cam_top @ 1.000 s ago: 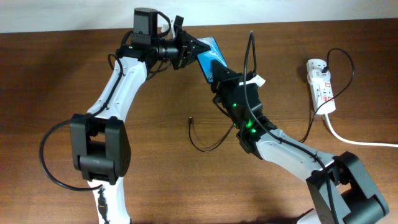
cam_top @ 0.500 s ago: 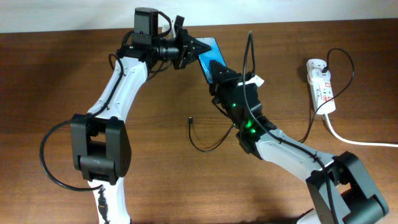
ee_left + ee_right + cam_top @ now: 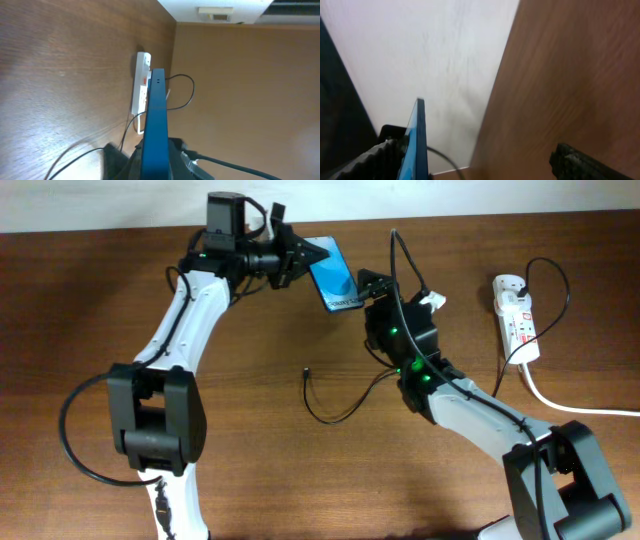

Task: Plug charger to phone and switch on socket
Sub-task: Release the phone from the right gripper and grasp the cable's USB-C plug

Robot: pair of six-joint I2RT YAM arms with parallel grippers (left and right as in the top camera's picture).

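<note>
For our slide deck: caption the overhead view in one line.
Left jaws hold the phone beside the open right jaws; charger lies unplugged on the table.

Brown wooden table [image 3: 100,300], pale wall strip [image 3: 100,200] along its far edge

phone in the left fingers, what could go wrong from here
1. The phone is pinched at one end by the left fingers and turned screen up. With the right fingers open beside it, it could tilt or slip.
2. The charger tip lies loose on the table, and its cable loops toward the right arm, so a move by that arm may snag or drag it.
</note>
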